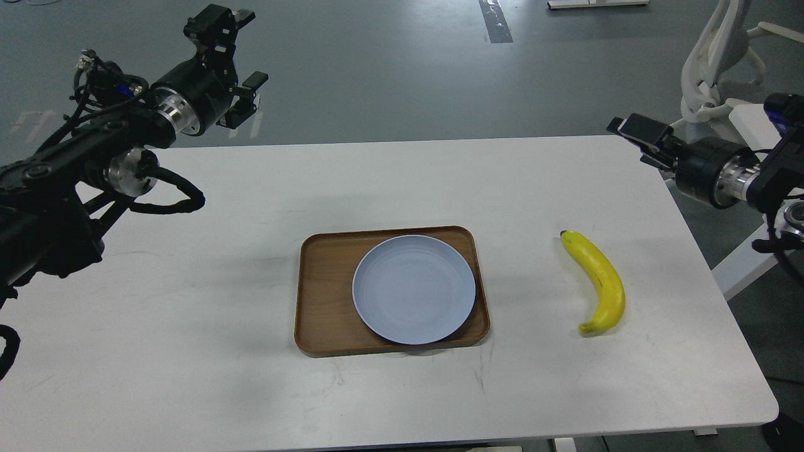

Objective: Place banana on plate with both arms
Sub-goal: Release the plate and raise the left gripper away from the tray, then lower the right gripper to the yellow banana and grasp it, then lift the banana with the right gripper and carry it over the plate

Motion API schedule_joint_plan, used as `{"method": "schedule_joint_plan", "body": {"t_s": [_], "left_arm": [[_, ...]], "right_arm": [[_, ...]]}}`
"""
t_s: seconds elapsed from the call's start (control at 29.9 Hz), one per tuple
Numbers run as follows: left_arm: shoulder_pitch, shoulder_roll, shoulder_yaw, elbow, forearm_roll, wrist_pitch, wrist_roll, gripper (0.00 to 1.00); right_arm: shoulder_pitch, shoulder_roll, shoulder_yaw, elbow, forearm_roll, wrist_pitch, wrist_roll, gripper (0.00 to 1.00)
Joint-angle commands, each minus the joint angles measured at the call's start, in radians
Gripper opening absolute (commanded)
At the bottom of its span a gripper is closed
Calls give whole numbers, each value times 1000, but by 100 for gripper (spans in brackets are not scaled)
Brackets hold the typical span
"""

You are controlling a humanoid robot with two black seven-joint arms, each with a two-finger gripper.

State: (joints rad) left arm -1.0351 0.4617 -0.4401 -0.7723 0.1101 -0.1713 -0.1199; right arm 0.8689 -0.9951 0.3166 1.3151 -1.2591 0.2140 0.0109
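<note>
White table [188, 376] holds banana [600, 279] beside plate [413, 290]; left end effector [242, 66] spread apart, right end effector [634, 135] unclear

White table [188, 389], grey floor [389, 69] — white chair [716, 56]

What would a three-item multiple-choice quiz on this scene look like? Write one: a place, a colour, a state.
1. Where is the banana?
A. on the plate
B. on the table, right of the tray
C. in the left gripper

2. What colour is the plate?
A. pale blue-grey
B. red
C. black

3. What state is the left gripper in?
A. shut on the banana
B. open, holding nothing
C. resting on the tray

Key: 1 B, it lies on the bare table beside the tray. 2 A, the plate shows pale blue-grey. 3 B, its fingers stand apart, raised above the table's far edge.
</note>
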Motion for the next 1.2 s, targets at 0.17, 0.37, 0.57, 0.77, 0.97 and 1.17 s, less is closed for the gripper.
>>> {"method": "schedule_joint_plan", "body": {"t_s": [0.17,0.37,0.57,0.77,0.97,1.17], "left_arm": [[18,11,-19,2,-7,2,2,98],[35,43,-20,-1,-13,-8,-96,98],[47,48,-17,-1,-9,-7,-121,98],[56,48,-15,-4,-6,-7,-122,98],[56,57,-15,-4,-4,-5,-122,98],[56,63,-14,-4,-4,-7,-122,98]], "right_arm": [[96,30,-286,29,-175,21,0,93],[87,113,-350,-46,-158,12,-5,89],[16,157,-360,-91,-144,-22,-6,82],[10,159,-361,-106,-144,-22,-6,58],[16,190,-360,-114,-144,-45,-5,8],[71,199,-355,-108,-137,-64,4,6]]}}
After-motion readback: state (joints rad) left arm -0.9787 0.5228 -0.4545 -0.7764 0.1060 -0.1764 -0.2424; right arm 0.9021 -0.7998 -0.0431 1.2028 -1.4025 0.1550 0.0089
